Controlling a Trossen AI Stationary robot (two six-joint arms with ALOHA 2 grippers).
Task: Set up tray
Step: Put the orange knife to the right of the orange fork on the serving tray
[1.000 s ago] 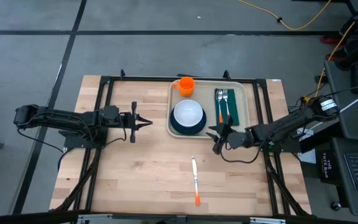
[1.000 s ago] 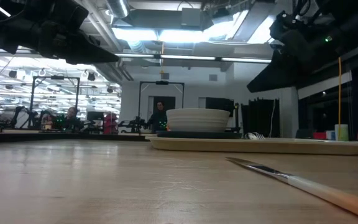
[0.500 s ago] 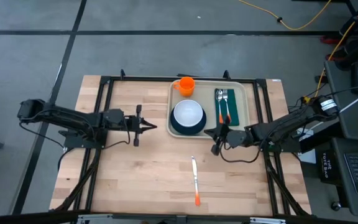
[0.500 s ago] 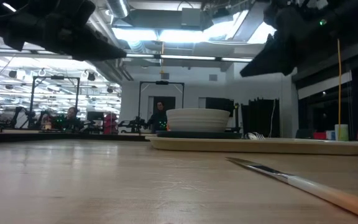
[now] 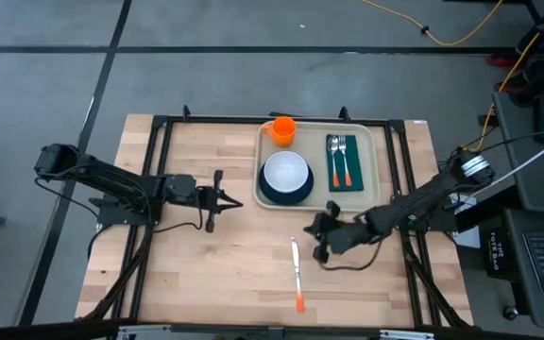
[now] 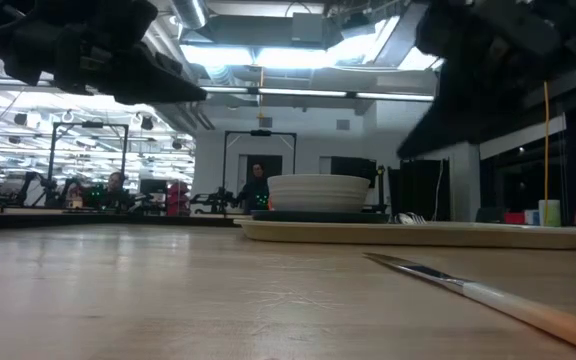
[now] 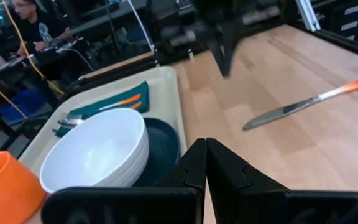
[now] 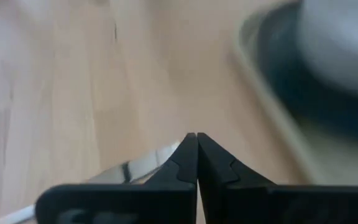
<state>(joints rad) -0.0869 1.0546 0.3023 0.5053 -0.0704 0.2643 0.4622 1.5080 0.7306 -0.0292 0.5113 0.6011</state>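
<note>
The beige tray (image 5: 365,142) lies at the table's far middle. It holds an orange cup (image 5: 282,129), a white bowl (image 5: 285,173) on a dark teal plate (image 5: 270,196), and a green napkin (image 5: 340,176) with a fork and spoon on top. An orange-handled knife (image 5: 296,274) lies on the bare wood nearer the front edge. My left gripper (image 5: 239,201) hovers shut just left of the plate, pointing at it (image 7: 205,143). My right gripper (image 5: 312,229) is shut above the table between the tray's near edge and the knife's blade (image 8: 138,169).
Black frame rails (image 5: 159,142) run along the table's left, far and right sides. Bare wood stretches across the table's left half and near edge. Cables and equipment stand past the right edge.
My left gripper has moved slightly rightward and toward the table's near edge, staying left of the plate. My right gripper has swung from beside the tray's near right corner toward the near edge and leftward, ending close above the knife's blade end. The tray's things and the knife have stayed put.
</note>
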